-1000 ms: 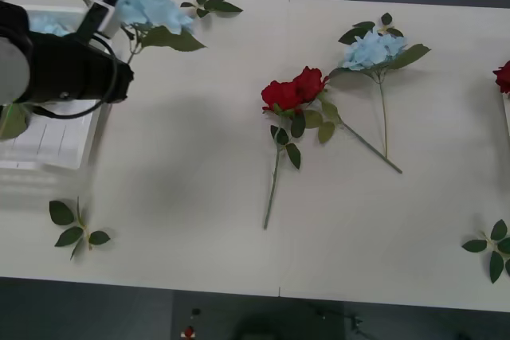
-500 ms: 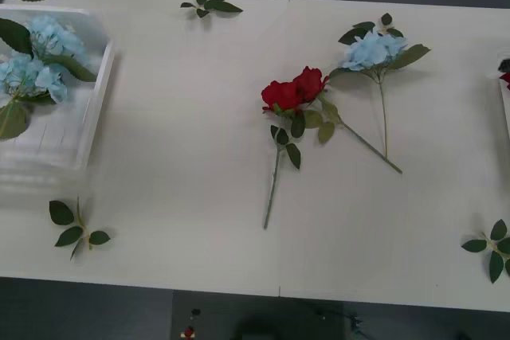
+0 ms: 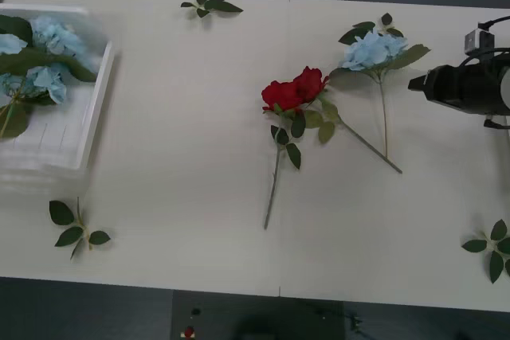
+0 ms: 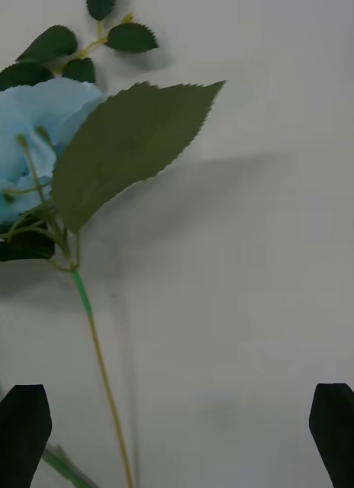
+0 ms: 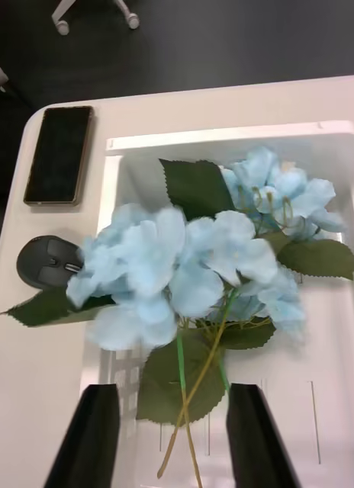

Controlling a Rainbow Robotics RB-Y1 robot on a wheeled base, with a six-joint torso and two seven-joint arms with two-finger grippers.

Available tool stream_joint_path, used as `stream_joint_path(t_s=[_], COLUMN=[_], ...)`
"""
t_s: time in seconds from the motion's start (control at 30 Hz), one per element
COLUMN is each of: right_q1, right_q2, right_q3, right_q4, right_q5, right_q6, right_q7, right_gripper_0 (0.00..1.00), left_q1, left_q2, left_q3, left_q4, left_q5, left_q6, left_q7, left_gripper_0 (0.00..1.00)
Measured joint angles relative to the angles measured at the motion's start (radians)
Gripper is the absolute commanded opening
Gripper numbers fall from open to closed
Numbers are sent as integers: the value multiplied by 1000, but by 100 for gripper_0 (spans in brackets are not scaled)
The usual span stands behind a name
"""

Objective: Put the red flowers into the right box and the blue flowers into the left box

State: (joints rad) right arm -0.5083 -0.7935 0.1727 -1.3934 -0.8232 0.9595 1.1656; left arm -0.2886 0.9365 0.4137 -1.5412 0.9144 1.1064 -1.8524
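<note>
Front view: a leaf sprig (image 3: 76, 226) lies low left on the white table (image 3: 183, 157). Red flowers (image 3: 295, 89) sit mid-frame. The right gripper (image 4: 177, 435), fingers apart, hangs at right beside one blue flower (image 3: 371, 49). The left gripper (image 5: 175, 435), open, hangs over the left box (image 3: 89, 121), upper left, above blue flowers (image 5: 185, 267).

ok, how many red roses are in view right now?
2. Both lie mid-table with blooms touching: the left rose, its stem running toward the robot, and the right rose, its stem angling right toward the blue flower. Others may sit beyond the picture's right edge.
</note>
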Motion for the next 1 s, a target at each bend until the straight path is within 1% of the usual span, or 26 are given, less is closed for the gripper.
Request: stream_joint_path(t_s=[0.13,0.23,0.4,0.53,0.67,0.77,0.87,1.0], right_q1=[-22,-51,-123,-188,-252,-290,-322,-352], right_q2=[74,118,184,223,250,274,311,354], right_q3=[0,0,1,25,73,100,102,83], right_q4=[1,9,60,140,242,327,422,507], right_q5=[73,126,253,329,379,404,422,456], right_q6=[8,51,87,87,80,41,7,-21], right_q7=[0,0,-1,-1,-1,-1,-1,-1], right_gripper_0=[100,100,100,100,100,100,100,100], left_q1=[0,0,0,-10,-61,-114,-163,-213], left_q2=[0,0,0,0,0,-3,-29,-93], left_q3=[-24,-49,-124,-203,-294,-358,-404,-453], left_q4=[-2,-27,-104,-167,-184,-184,-181,-151], left_q5=[21,43,119,191,218,218,206,190], left_q6=[-1,-1,-1,-1,-1,-1,-1,-1], left_q7=[-10,-10,-10,-10,-10,-10,-10,-10], left_gripper_0=[77,77,77,77,77,77,78,77])
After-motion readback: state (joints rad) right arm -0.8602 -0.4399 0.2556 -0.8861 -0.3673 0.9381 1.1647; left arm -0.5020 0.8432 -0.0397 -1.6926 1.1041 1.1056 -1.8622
